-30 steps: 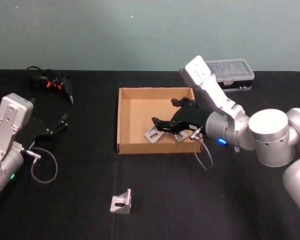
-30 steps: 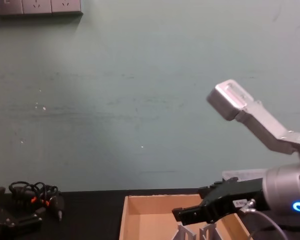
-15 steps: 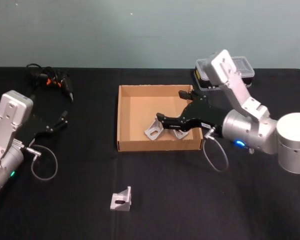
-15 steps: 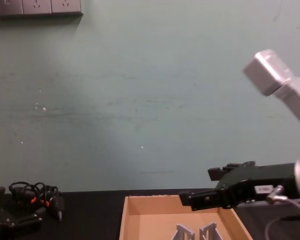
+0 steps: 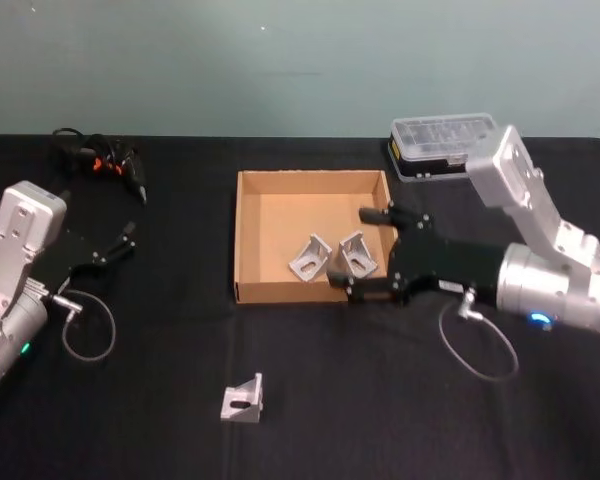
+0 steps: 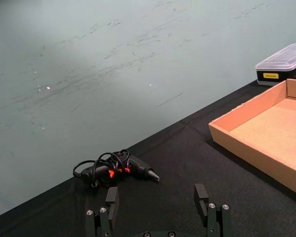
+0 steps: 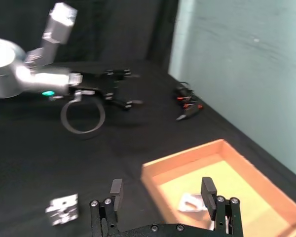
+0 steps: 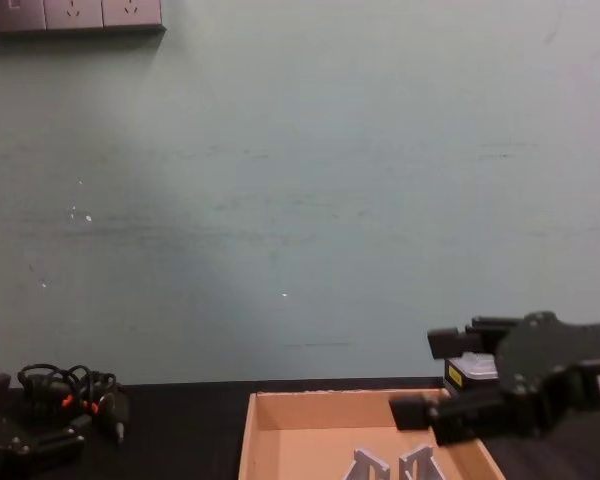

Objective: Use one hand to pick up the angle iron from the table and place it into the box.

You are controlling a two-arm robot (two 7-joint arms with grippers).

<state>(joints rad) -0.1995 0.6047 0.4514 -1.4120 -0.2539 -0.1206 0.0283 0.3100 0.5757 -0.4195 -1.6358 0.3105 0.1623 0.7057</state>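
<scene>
Right end effector (image 5: 348,248) sits at the box's right wall, close to the near corner, fingers spread wide and gripping nothing. In the chest view it rides above the rim. The box (image 5: 238,235) stands mid-surface, open at the top, low walls all round. Inside, a second angle iron (image 5: 311,258) and a third angle iron (image 5: 357,253) stand side by side toward the near right part of the floor. The far and left parts of the floor are bare cardboard.

The angle iron (image 5: 242,401) lies out on the surface (image 5: 380,420), well in front of the box's near left corner. There is open black around it on every side, and nothing lies between it and the box's near wall.

Over on the left, the left end effector (image 6: 156,200) is parked low over the surface, fingers apart and empty, well clear of the box. A cable tangle (image 5: 100,160) lies behind it near the far edge. A plastic case (image 5: 448,145) sits at the far right, just behind the box's far right corner. The surface's far edge runs along the green wall (image 8: 280,200).
</scene>
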